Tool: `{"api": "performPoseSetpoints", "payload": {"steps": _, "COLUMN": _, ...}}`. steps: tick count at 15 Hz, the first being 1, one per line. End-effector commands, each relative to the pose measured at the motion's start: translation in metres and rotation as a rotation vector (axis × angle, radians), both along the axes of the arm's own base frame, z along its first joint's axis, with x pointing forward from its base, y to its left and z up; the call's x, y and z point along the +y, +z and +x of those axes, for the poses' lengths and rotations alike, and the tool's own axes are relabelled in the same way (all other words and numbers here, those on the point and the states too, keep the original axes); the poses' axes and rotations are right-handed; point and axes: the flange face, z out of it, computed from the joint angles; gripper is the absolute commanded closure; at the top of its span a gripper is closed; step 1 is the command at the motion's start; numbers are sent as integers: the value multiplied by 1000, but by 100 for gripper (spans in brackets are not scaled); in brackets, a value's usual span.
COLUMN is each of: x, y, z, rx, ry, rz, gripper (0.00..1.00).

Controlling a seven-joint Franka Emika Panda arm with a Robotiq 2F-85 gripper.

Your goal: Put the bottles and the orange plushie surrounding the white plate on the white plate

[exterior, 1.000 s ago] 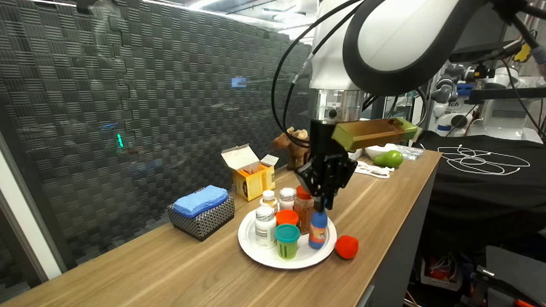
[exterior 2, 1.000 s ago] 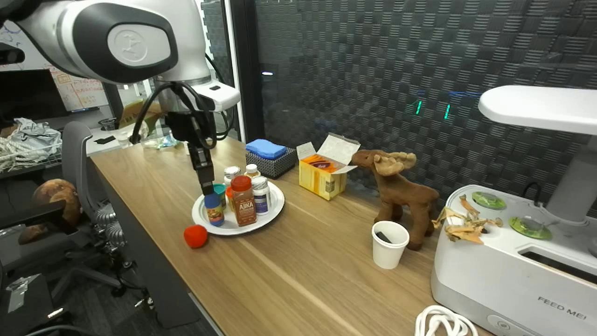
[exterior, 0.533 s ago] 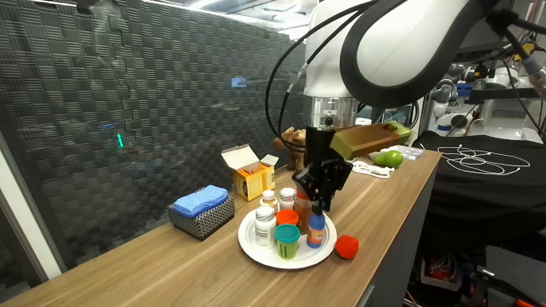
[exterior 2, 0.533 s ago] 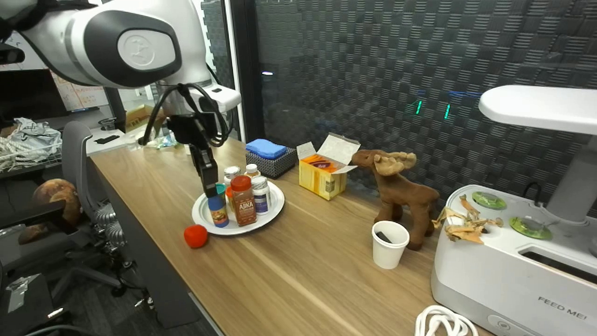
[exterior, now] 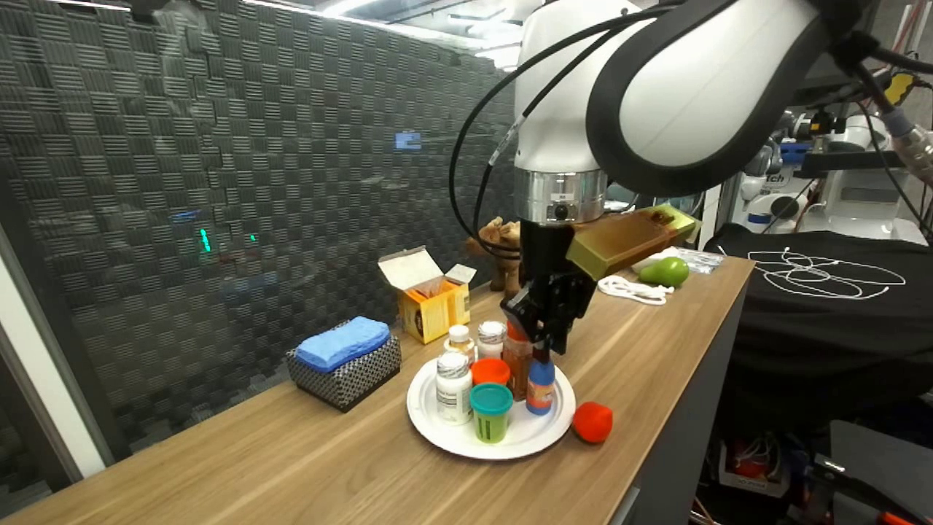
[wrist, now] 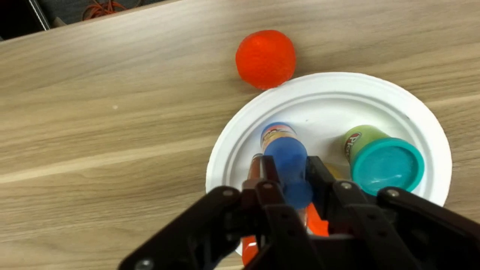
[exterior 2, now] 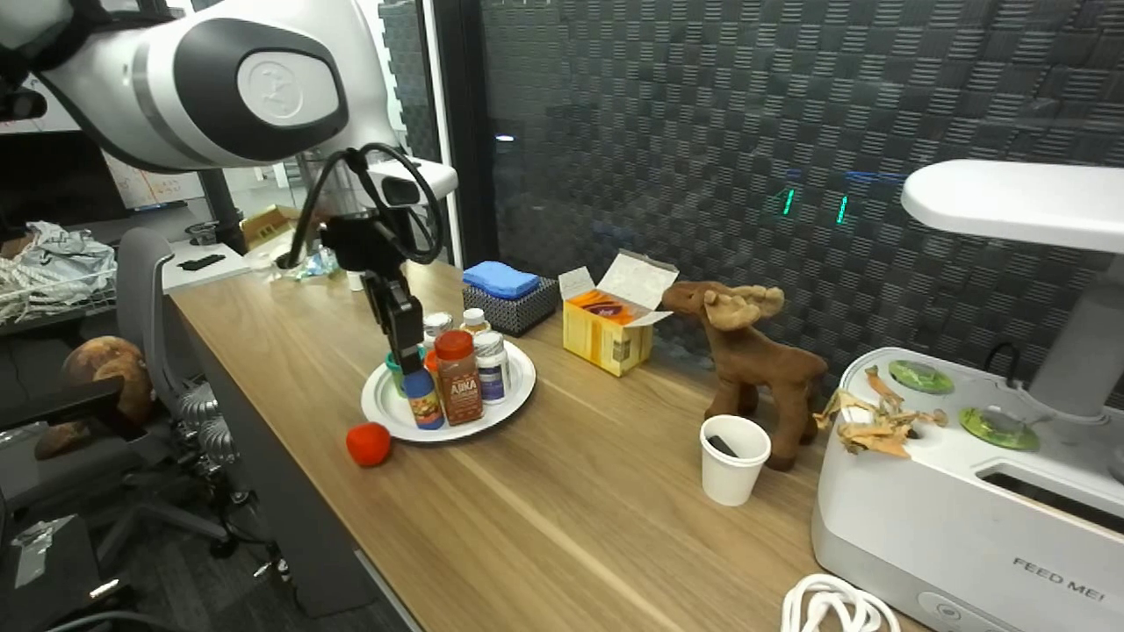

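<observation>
In both exterior views my gripper (exterior 2: pixel 406 358) comes down from above, partly open around the upper part of a small blue bottle (exterior: pixel 541 385). The wrist view shows the blue cap flanked by both fingers. That bottle's base is over the white plate (wrist: pixel 330 108) and appears to rest on it, close beside a red-capped brown bottle (exterior 2: pixel 460 386). Also on the plate are a white bottle (exterior: pixel 454 394), a green tub with a teal lid (exterior: pixel 491 419), an orange-lidded jar (exterior: pixel 490 371) and more white-capped bottles (exterior 2: pixel 492 369). The orange plushie (wrist: pixel 266 59) lies on the table just outside the plate's rim.
Behind the plate stand an open yellow carton (exterior 2: pixel 606 329) and a dark box (exterior: pixel 346 379) topped by a blue cloth (exterior: pixel 342 343). A brown moose toy (exterior 2: pixel 755 369), a white cup (exterior 2: pixel 734 461) and a white appliance (exterior 2: pixel 966 500) stand farther along. The table's edge runs near the plushie.
My gripper and the blue bottle have shifted across the plate toward the red-capped bottle, rightward in an exterior view. The plushie and the other bottles stay where they were.
</observation>
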Motion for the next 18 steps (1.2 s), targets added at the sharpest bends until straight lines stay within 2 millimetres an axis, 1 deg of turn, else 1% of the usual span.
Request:
{"api": "performPoseSetpoints", "payload": {"steps": 1, "x": 3, "y": 3, "z": 3, "rx": 1, "ry": 16, "rz": -23, "gripper": 41}}
{"api": "performPoseSetpoints", "payload": {"steps": 3, "x": 4, "y": 6, "z": 1, "rx": 1, "ry": 16, "rz": -18, "gripper": 25}}
{"api": "performPoseSetpoints", "payload": {"steps": 6, "x": 9, "y": 20, "z": -5, "rx": -21, "ry": 14, "rz": -29, "gripper": 1}}
{"api": "performPoseSetpoints", "payload": {"steps": 9, "x": 12, "y": 29, "z": -14, "rx": -35, "ry": 2, "rz": -32, "gripper": 0}}
{"api": "performPoseSetpoints", "payload": {"steps": 11, "x": 14, "y": 30, "z": -23, "rx": -48, "ry": -18, "rz": -29, "gripper": 0}}
{"api": "performPoseSetpoints", "payload": {"steps": 13, "x": 11, "y": 25, "z": -34, "rx": -76, "ry": -46, "rz": -26, "gripper": 0}}
{"api": "performPoseSetpoints", "payload": {"steps": 18, "x": 0, "y": -4, "z": -59, "rx": -133, "ry": -92, "rz": -9, "gripper": 0}}
